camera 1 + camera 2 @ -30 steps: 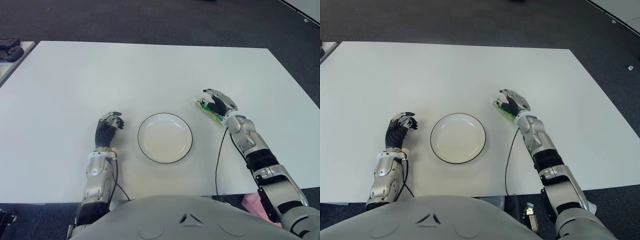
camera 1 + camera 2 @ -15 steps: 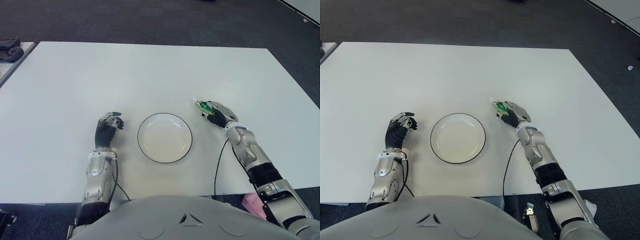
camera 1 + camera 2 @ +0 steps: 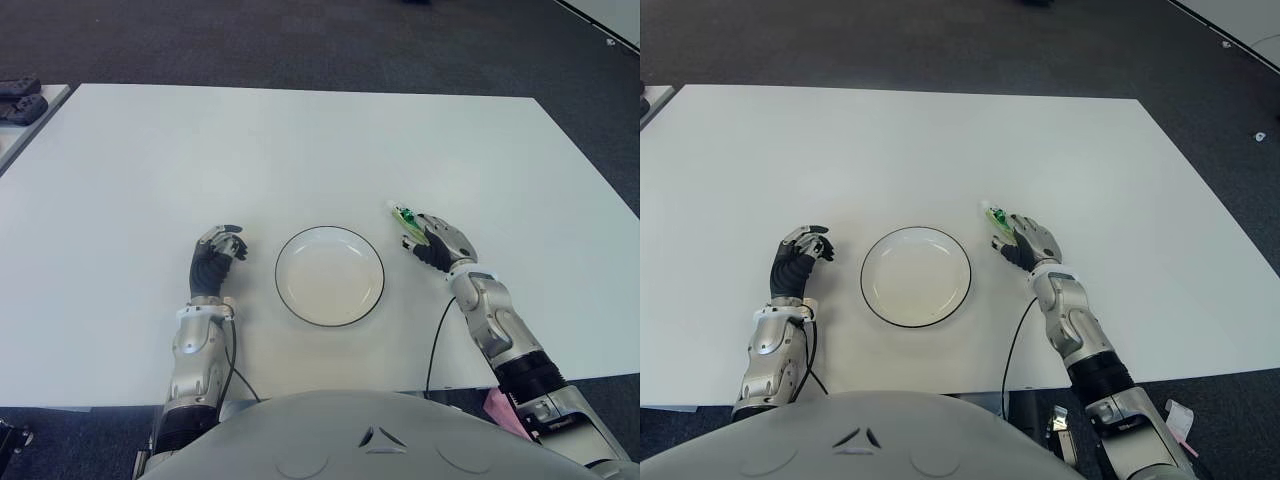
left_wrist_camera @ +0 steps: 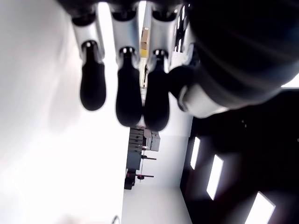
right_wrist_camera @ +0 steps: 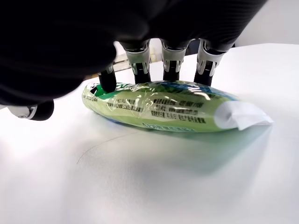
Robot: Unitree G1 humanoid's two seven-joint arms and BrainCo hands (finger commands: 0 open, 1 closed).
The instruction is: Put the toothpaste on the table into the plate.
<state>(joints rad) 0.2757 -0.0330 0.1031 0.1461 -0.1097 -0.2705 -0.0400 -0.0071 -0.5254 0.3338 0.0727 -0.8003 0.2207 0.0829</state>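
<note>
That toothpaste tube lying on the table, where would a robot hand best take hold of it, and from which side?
Probably around the fat middle of the toothpaste, from above. It lies flat on the table, so fingers must close across its narrow width. Its flat crimped end looks too thin to pinch. The right robot hand already has fingers draped over that middle, right of the plate. The left robot hand shows left of the plate.

Even overhead light is brightening the white table; shadows are lying faint. Left wrist view is blowing out white, with its fingers showing dark and blurred. Toothpaste tube wrap is glinting softly.
</note>
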